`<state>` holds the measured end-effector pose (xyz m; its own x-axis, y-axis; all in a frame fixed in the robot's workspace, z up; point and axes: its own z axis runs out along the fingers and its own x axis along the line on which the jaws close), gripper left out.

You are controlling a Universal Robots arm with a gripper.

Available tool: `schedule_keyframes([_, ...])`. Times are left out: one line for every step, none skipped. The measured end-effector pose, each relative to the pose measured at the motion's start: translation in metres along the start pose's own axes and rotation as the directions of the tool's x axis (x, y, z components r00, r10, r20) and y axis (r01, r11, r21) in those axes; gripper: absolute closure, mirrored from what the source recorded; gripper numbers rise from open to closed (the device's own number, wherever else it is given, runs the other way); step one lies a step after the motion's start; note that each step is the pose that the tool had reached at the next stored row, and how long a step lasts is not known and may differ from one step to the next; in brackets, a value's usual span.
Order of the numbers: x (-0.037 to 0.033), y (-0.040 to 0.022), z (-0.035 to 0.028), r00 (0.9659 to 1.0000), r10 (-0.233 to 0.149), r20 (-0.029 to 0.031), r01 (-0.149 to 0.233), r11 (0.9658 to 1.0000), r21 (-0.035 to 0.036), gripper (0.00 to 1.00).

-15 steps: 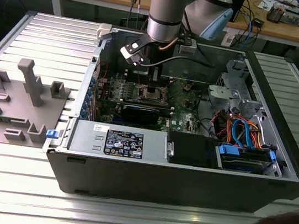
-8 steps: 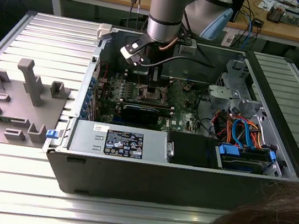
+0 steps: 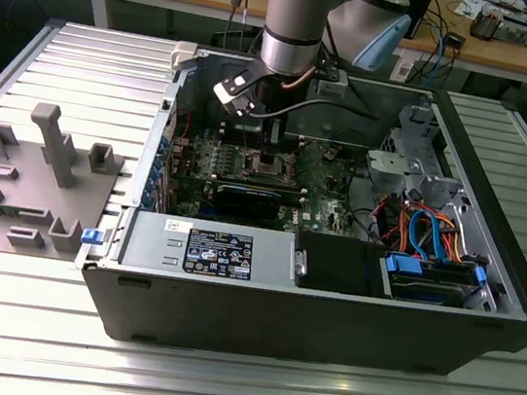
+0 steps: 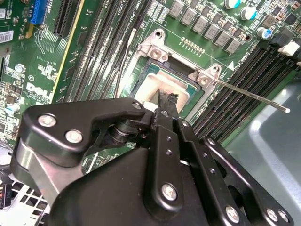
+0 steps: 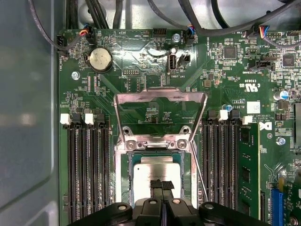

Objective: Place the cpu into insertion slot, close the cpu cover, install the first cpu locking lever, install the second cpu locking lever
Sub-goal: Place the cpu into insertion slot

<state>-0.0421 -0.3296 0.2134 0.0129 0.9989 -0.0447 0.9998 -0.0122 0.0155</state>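
gripper (image 5: 162,184): fingers pinched narrow together, tips on or just above the cpu (image 5: 153,169), cannot tell which | cpu: lay flat in the insertion slot (image 5: 121,181) | cpu cover (image 5: 160,97): stood open beside the slot | locking lever (image 4: 249,94): stuck out free

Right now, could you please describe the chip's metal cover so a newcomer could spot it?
Inside the open computer case, find the green circuit board. Between its two banks of long black memory slots lies the square silver chip; the cover is hinged beside it, swung open. It alone is a thin bare-metal frame with green board showing through its window.
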Motion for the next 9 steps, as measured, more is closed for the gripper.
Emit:
schedule_keyframes([0.0000,0.0000,0.0015,1.0000,-0.002,0.0001,0.002,1.0000,0.0036,0.89])
schedule_keyframes([0.0001,0.0001,0.0025,1.0000,-0.003,0.0000,0.003,1.0000,0.0060,0.89])
schedule_keyframes([0.0001,0.0002,0.0033,1.0000,-0.003,0.0000,0.003,1.0000,0.0082,0.89])
schedule_keyframes([0.0002,0.0006,0.0047,1.0000,-0.005,0.0000,0.005,0.9999,0.0116,0.89])
schedule_keyframes([0.0003,0.0011,0.0053,1.0000,-0.006,0.0000,0.006,0.9999,0.0138,0.89])
schedule_keyframes([0.0003,0.0016,0.0056,1.0000,-0.007,0.0000,0.007,0.9999,0.0155,0.89])
schedule_keyframes([0.0003,0.0020,0.0058,1.0000,-0.009,0.0001,0.009,0.9998,0.0168,0.89])
schedule_keyframes([0.0003,0.0026,0.0060,0.9999,-0.011,0.0001,0.011,0.9998,0.0180,0.89])
schedule_keyframes([0.0003,0.0031,0.0062,0.9999,-0.012,0.0001,0.012,0.9997,0.0192,0.89])
